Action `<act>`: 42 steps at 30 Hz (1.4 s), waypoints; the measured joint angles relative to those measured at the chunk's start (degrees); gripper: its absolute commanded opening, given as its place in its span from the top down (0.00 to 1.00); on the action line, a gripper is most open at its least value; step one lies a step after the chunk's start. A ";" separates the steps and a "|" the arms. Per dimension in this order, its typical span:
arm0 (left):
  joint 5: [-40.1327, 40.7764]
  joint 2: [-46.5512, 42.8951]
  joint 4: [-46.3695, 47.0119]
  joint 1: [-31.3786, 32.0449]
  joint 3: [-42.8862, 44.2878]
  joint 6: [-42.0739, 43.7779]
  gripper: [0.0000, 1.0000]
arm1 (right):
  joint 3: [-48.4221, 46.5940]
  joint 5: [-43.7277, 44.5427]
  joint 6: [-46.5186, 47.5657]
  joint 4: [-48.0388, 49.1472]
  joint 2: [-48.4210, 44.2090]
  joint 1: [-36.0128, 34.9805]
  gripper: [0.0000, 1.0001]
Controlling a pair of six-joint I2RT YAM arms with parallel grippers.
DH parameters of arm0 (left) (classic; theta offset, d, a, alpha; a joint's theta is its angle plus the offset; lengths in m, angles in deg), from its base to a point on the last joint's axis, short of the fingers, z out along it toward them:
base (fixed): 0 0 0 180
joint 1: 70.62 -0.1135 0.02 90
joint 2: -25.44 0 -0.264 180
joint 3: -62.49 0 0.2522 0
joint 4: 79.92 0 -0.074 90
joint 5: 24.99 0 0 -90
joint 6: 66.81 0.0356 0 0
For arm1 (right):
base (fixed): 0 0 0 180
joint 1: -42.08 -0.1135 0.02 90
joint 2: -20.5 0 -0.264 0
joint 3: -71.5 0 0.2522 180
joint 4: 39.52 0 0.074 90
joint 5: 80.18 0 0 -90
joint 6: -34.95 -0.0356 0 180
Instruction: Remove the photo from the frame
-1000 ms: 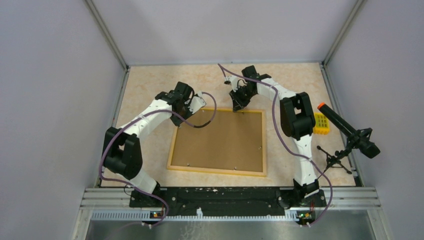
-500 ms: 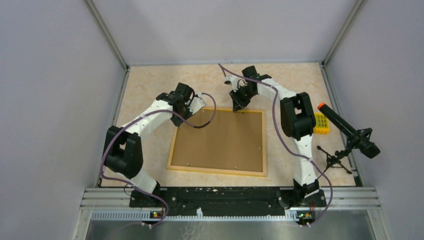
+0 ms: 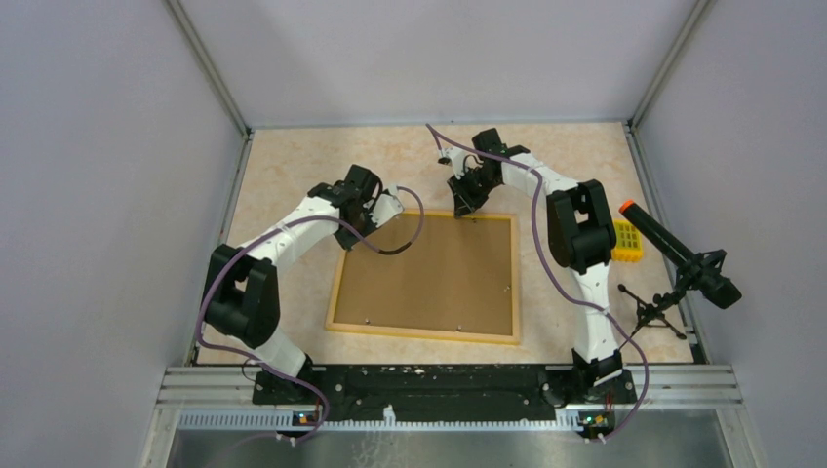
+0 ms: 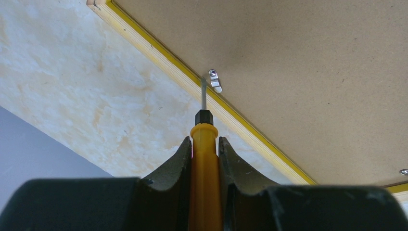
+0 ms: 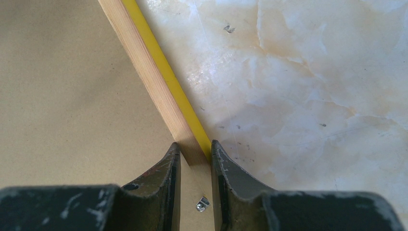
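- The photo is not showing in any view: the frame [image 4: 298,72] is lying back up, with its brown panel covering whatever is inside.
- The screwdriver [image 4: 205,159] gripped in the left claw [image 4: 205,142] is running off the bottom edge of the wrist view, so the rear of its yellow handle is being cut off.
- Just ahead of the left claw, the blade tip is meeting a metal clip [image 4: 215,80]. Whether it is touching the clip or the rim is too fine to tell.
- Far out to that claw's right, a second clip [image 4: 404,172] is being sliced by the picture's edge.
- Between the fingers of the right claw [image 5: 195,147], a third clip [image 5: 202,204] is peeking out, partly covered by one finger. Whether the pads are pressing the rim is not showing.
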 measured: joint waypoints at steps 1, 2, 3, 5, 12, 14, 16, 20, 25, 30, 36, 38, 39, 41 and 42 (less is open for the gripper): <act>0.00 0.00 -0.07 0.11 -0.02 0.20 1.00 | 0.00 -0.02 0.00 0.00 0.00 0.00 1.00; 0.00 0.00 -0.17 0.22 -0.02 0.39 1.00 | 0.00 0.00 -0.02 0.00 0.00 0.00 1.00; -0.15 0.00 -0.33 0.48 -0.02 0.61 1.00 | 0.00 0.00 -0.02 0.00 0.00 0.00 1.00; -0.31 0.00 -0.52 0.81 0.00 0.83 1.00 | 0.00 0.00 -0.04 0.00 0.00 0.00 1.00; 0.00 0.00 -2.29 3.30 0.02 1.86 1.00 | 0.00 0.02 -0.13 0.02 0.00 0.00 1.00; -0.15 0.00 -2.93 4.00 0.11 1.86 1.00 | 0.00 0.02 -0.15 0.02 0.00 0.00 1.00; -0.44 0.00 -3.21 4.37 0.17 1.81 1.00 | 0.00 0.02 -0.17 0.02 0.00 0.00 1.00; -0.57 0.00 -3.34 4.50 0.28 0.92 1.00 | 0.00 0.02 -0.26 0.02 0.00 0.00 1.00; -6.10 0.00 -4.22 3.58 1.84 -0.13 1.00 | 0.00 0.02 -0.37 0.04 0.00 0.00 0.81; -18.32 -0.04 -5.51 0.31 3.96 -0.11 1.00 | -0.57 1.16 -1.75 -0.81 0.22 0.07 0.44; -26.03 -1.86 -6.67 -3.37 5.73 -0.04 1.00 | -3.15 2.93 -2.54 -1.88 0.26 0.13 0.37; -27.52 -2.93 -7.56 -3.48 5.73 0.24 1.00 | -4.66 3.19 -2.51 -2.40 0.52 -0.39 0.36; -28.22 -3.50 -8.17 -3.43 5.73 0.44 1.00 | -5.86 3.30 -2.49 -2.60 0.90 -0.87 0.36; -29.27 -4.61 -9.22 -3.43 5.73 0.79 1.00 | -8.20 3.45 -2.47 -2.62 2.01 -2.12 0.36; -29.66 -5.27 -9.68 -3.41 5.70 0.96 1.00 | -9.25 3.50 -2.45 -2.58 2.62 -2.93 0.36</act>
